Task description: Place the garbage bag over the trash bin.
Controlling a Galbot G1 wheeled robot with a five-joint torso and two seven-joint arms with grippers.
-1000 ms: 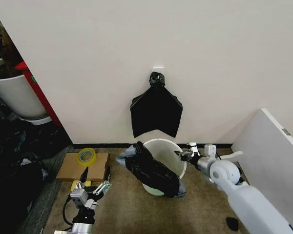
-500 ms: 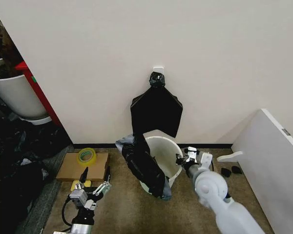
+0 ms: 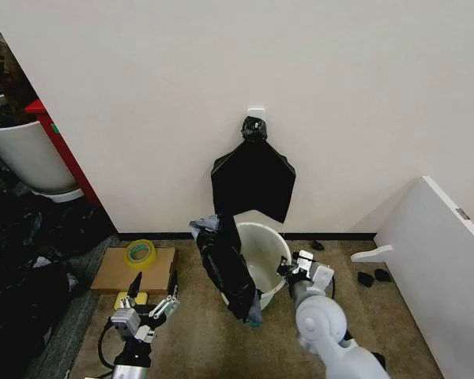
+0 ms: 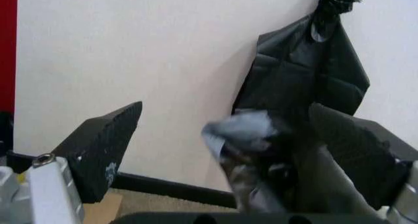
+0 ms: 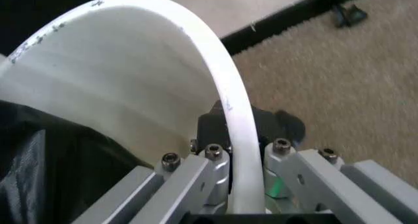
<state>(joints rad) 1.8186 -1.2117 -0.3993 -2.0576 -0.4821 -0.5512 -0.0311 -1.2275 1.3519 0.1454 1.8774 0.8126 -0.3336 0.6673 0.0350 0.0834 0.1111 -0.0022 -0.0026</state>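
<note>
From the head view you see the trash bin (image 3: pixel 261 260) standing on the carpet close to the wall, tilted so its open mouth faces up and toward you. The garbage bag (image 3: pixel 225 268) hangs over its left rim as a crumpled strip, its long axis running from a bunched top near the wall down to a loose end by the bin's base; much of the bin's left side is hidden behind it. Your right gripper (image 3: pixel 291 266) is at the bin's right rim. Your left gripper (image 3: pixel 146 304) is low on the left, well apart from the bin, its fingers spread with nothing between them. A flat black bag bundle (image 3: pixel 253 178) hangs on the wall above, and a tape roll (image 3: pixel 140 253) lies on a cardboard box (image 3: pixel 134 271); no writing is readable on any of them.

In the left wrist view the left gripper's two dark fingers (image 4: pixel 104 148) stand wide apart, and the garbage bag's bunched grey-black top shows beyond them, below the hanging bundle.

In the right wrist view the right gripper straddles the bin's rolled rim, one finger inside and one outside, clamped on it. Faint marks on the rim are too small to read. The bag's black plastic lies over the bin's left rim, cut off at the picture's edge.
</note>
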